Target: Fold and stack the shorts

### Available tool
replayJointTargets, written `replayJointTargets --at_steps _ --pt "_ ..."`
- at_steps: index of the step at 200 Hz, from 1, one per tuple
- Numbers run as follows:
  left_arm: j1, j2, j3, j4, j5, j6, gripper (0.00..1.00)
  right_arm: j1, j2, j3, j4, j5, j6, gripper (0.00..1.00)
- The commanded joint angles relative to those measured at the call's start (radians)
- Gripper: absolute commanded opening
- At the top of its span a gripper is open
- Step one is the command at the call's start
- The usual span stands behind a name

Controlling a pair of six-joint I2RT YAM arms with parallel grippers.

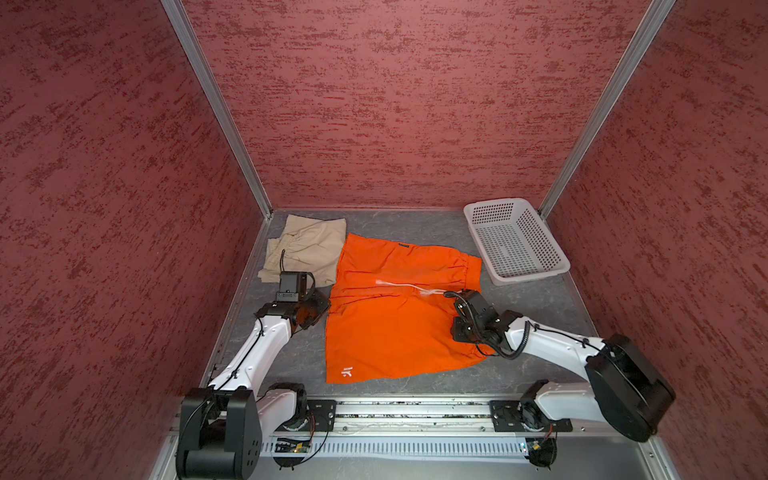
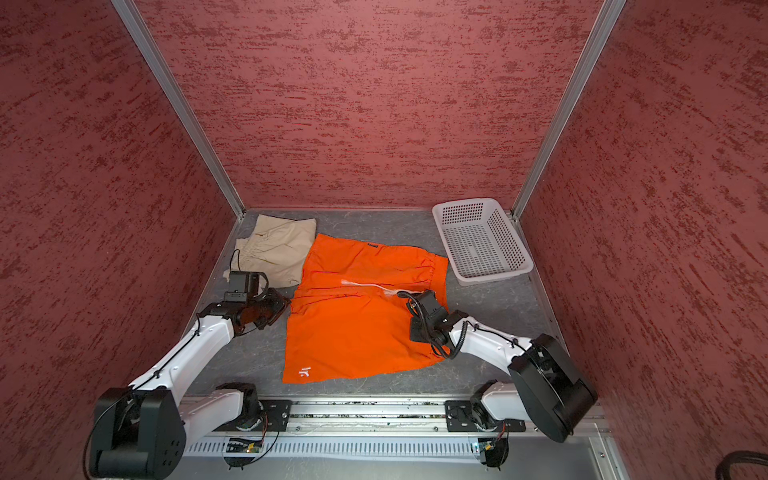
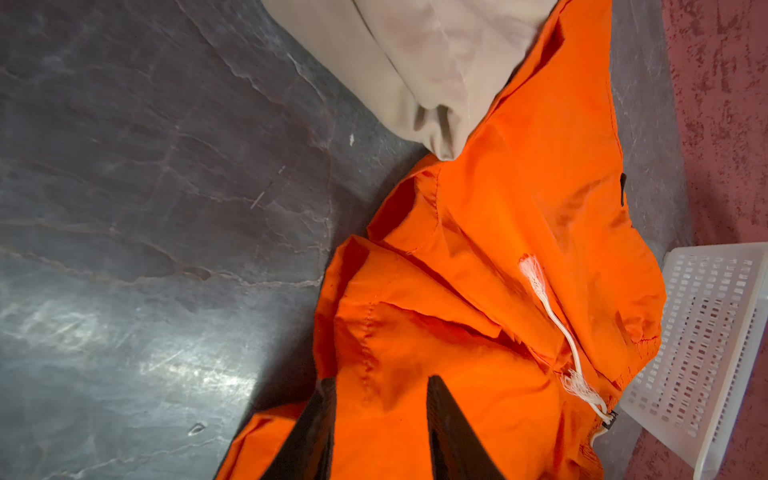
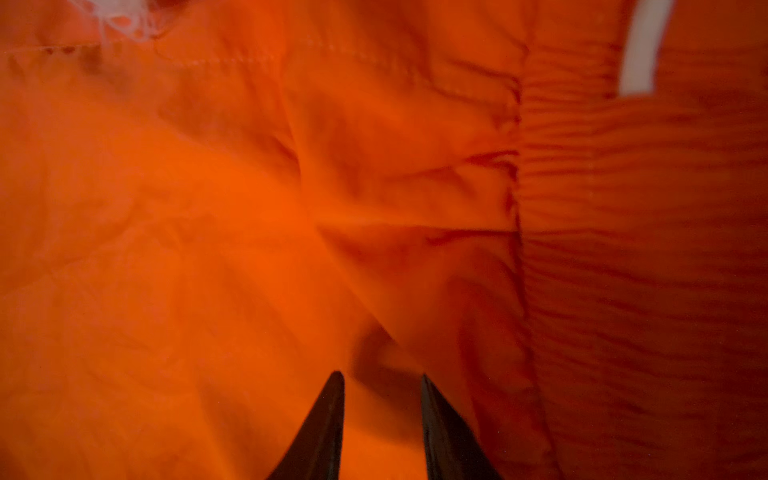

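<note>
Orange shorts (image 1: 399, 316) lie spread flat mid-table, their far left corner touching the folded beige shorts (image 1: 307, 245) at the back left. The waistband faces right and both legs point left, so the length runs across the table. The cloth looks thin, limp and probably slippery, best pinched at the hem and waistband edges. The left gripper (image 3: 382, 380) at the hems and the right gripper (image 4: 381, 375) by the waistband both stand part-open, clamping nothing.

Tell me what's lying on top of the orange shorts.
A white drawstring lies across the orange shorts, with the right gripper over them near the waistband. The arm hides the cloth beneath it.
</note>
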Motion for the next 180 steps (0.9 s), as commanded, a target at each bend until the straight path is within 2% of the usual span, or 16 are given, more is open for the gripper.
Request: replayJointTargets --at_steps 1,27,55,78,119,180 --pt "-0.003 0.016 0.018 0.056 0.054 0.025 0.39 -0.005 -0.074 -0.018 -0.107 -0.001 0.051 0.40" --pt "-0.019 0.022 0.023 0.077 0.053 0.023 0.39 -0.046 -0.143 0.091 -0.126 0.007 -0.008 0.45" --pt "-0.031 0.037 0.038 0.090 0.057 0.025 0.40 -0.165 -0.084 0.246 -0.113 -0.008 -0.154 0.50" --pt "-0.049 0.059 0.050 0.109 0.062 0.024 0.40 -0.233 0.053 0.386 -0.061 -0.036 -0.254 0.54" --pt "-0.069 0.085 0.066 0.120 0.058 0.022 0.40 -0.315 0.338 0.615 0.037 -0.091 -0.352 0.55" --pt "-0.071 0.101 0.059 0.126 0.042 0.043 0.41 -0.421 0.678 0.920 0.055 -0.114 -0.402 0.55"
